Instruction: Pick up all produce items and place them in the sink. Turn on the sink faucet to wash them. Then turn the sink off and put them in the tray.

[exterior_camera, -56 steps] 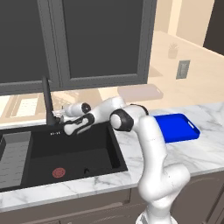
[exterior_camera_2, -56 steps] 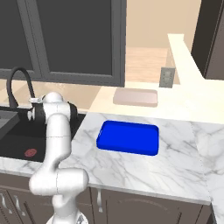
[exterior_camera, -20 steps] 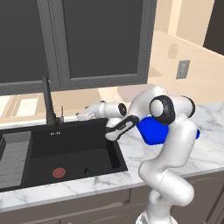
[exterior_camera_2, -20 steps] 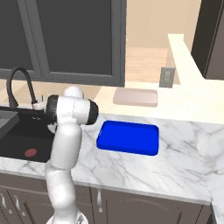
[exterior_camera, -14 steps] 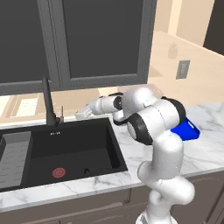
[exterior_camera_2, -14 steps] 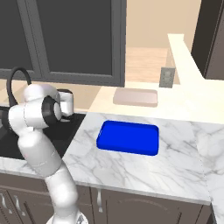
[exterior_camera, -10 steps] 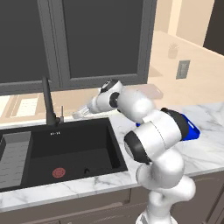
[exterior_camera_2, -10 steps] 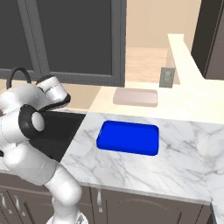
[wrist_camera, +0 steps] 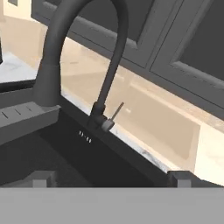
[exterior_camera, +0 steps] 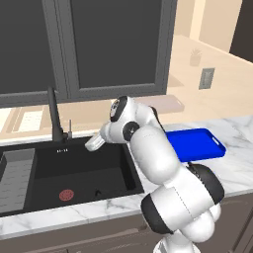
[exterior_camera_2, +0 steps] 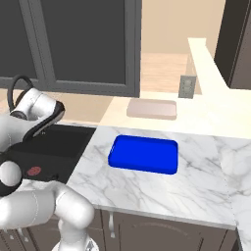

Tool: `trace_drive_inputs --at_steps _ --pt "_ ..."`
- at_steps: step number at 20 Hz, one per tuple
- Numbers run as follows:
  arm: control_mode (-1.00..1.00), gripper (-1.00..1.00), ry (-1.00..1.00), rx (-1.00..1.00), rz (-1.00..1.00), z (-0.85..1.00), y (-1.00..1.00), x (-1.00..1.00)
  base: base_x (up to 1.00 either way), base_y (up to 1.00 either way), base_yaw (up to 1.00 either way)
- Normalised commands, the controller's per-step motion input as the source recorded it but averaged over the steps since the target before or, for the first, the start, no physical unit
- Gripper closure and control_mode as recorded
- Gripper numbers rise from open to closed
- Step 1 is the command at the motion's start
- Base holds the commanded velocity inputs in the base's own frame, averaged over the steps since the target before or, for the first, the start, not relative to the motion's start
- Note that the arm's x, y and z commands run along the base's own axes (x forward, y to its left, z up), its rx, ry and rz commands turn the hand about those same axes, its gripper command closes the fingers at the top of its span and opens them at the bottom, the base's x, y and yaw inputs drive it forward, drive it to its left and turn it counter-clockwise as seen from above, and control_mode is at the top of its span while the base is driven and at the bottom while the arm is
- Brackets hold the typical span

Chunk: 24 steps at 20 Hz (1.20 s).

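Left base: gripper [exterior_camera: 94,143] swung back toward tray side, now over sink [exterior_camera: 74,173], near sink faucet [exterior_camera: 55,118]
Right base: tray [exterior_camera_2: 143,154] bare on counter
Hand: fingertips [wrist_camera: 41,179] spread wide, empty, aimed at faucet lever; move down into sink seems next

We see the white arm reaching left over the black sink [exterior_camera: 74,168], near the tall faucet [exterior_camera: 55,118], with the blue tray [exterior_camera: 197,143] on the marble surface [exterior_camera: 74,212].
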Motion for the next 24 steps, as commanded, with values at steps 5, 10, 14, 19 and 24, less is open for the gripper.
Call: trace_drive_inputs --at_steps 5,10,14,19,24 --pt "-1.0 -1.0 0.33 -0.1 -0.07 0.14 -0.01 -0.33 0.0 0.0 0.0" --pt "-1.0 -1.0 0.44 -0.14 -0.14 0.44 0.0 -0.03 0.0 0.0 0.0" --pt "-1.0 -1.0 0.42 -0.13 -0.12 0.31 0.16 0.05 0.0 0.0 0.0" --pt "-1.0 -1.0 0.43 -0.1 -0.11 0.42 0.42 0.09 0.0 0.0 0.0" --pt "-1.0 -1.0 0.26 -0.12 -0.06 0.74 0.22 -0.09 0.0 0.0 0.0"
